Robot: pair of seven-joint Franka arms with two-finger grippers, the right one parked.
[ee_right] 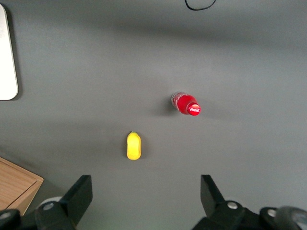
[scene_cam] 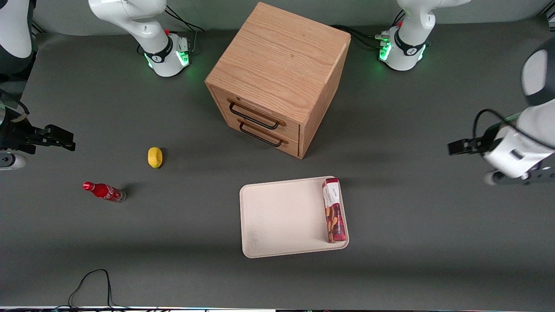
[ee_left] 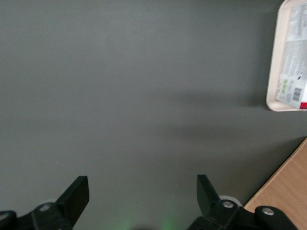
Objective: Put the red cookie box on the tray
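Grey tabletop, pincer (ee_left: 143, 194) spread wide and empty above bare surface, red cookie box (scene_cam: 334, 209) lying on tray (scene_cam: 277, 216)

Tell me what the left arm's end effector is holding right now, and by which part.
Nothing. The end effector is open over bare table, while the red cookie box lies on the tray.

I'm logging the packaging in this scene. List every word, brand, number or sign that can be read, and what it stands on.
"Coca-Cola": white script on the red bottle, only partly legible.
Red cookie box on the tray: script on its white label panel, too small to read.
Same box in the left wrist view: fine print and a barcode, too blurred to read.
Wooden drawer cabinet and yellow object: no text.
The claw, open above the bare table: no markings.
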